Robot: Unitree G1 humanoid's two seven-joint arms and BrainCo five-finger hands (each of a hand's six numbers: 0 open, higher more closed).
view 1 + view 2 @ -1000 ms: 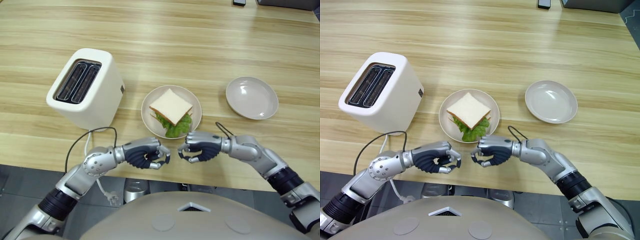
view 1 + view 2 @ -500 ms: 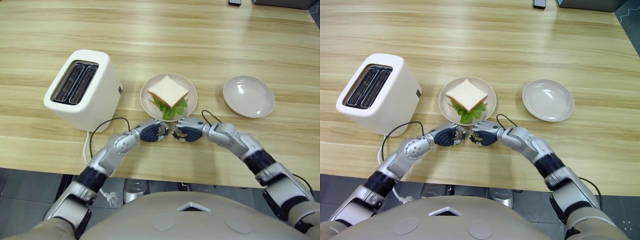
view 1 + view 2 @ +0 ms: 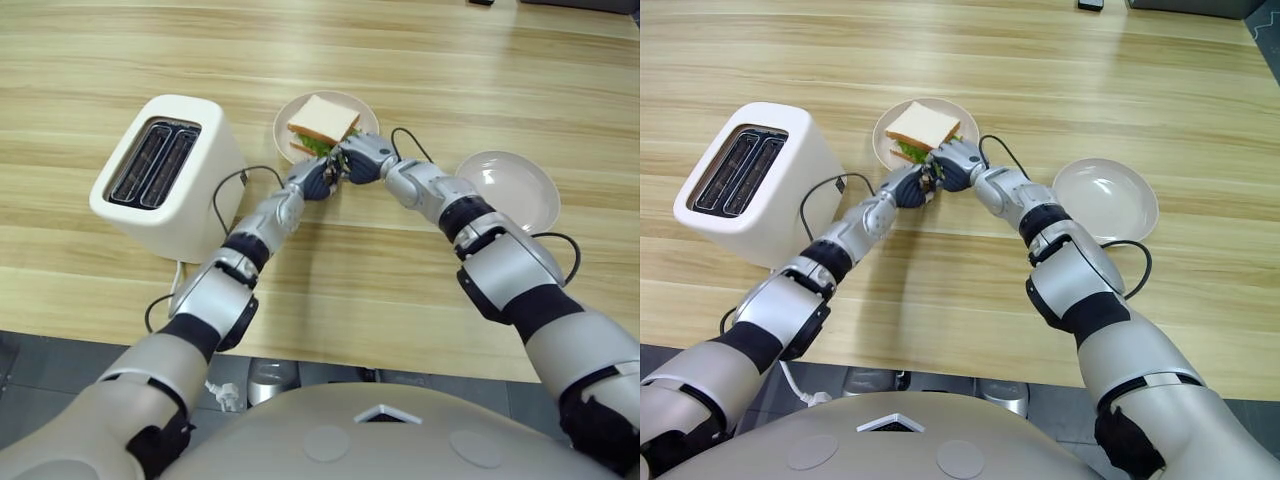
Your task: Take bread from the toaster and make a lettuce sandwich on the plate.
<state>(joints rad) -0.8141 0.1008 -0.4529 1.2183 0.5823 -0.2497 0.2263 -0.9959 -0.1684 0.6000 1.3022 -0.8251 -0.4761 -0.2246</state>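
Left hand (image 3: 313, 180) against right hand (image 3: 362, 160), both curled empty, at six o'clock rim of round glossy plate (image 3: 279, 125); square soft bread (image 3: 323, 117) over ruffled lettuce (image 3: 318, 146).

Lettuce sandwich (image 3: 323, 119) on plate (image 3: 283, 126) beside toaster (image 3: 165, 180)

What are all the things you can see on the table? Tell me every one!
table: one, light wood, under everything
toaster: one, cream white, on the left side of the table
plate: one, beige, in the middle towards the far side, holding the sandwich
sandwich: one, white bread with green lettuce poking out, on the plate
empty dish: one, beige, right of the plate
small dark thing: one, black, at the table's far edge
left hand: one, grey and dark, curled at the plate's near rim
right hand: one, grey and dark, curled beside the left hand
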